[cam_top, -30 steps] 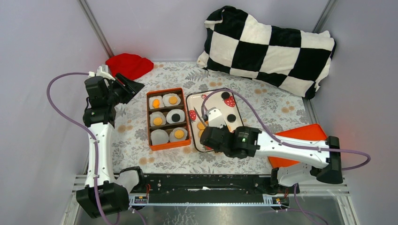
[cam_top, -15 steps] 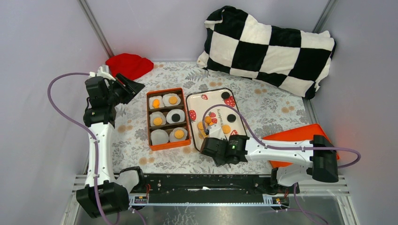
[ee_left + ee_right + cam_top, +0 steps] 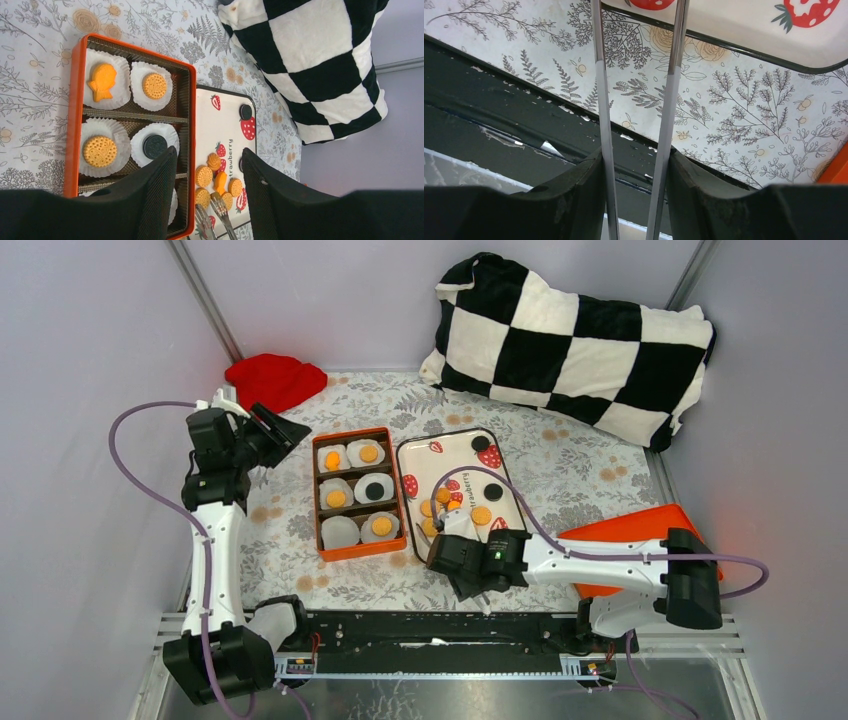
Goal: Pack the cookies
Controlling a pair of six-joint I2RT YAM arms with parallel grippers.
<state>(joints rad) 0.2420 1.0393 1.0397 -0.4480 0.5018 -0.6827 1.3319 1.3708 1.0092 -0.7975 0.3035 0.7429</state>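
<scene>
Most of the cookies are small discs. Several orange ones (image 3: 440, 502) and two black ones (image 3: 481, 443) lie on the strawberry tray (image 3: 455, 455). Others sit in white paper cups in the orange box (image 3: 358, 553); the left wrist view shows orange ones (image 3: 99, 150) and a black one (image 3: 155, 146) there. My right gripper (image 3: 455, 540) is shut on metal tongs (image 3: 599, 100) at the tray's near edge. The tong tips (image 3: 220, 210) are apart, touching the orange cluster (image 3: 215, 175). My left gripper (image 3: 285, 430) is open and empty, raised left of the box.
A red cloth (image 3: 275, 378) lies at the back left. A black-and-white checkered pillow (image 3: 575, 335) fills the back right. An orange lid (image 3: 630, 530) lies under my right arm. A black rail (image 3: 440, 630) runs along the near edge.
My right gripper has pulled back with the tongs from over the tray's middle to its near edge, uncovering the orange cookies. My left gripper has barely shifted.
</scene>
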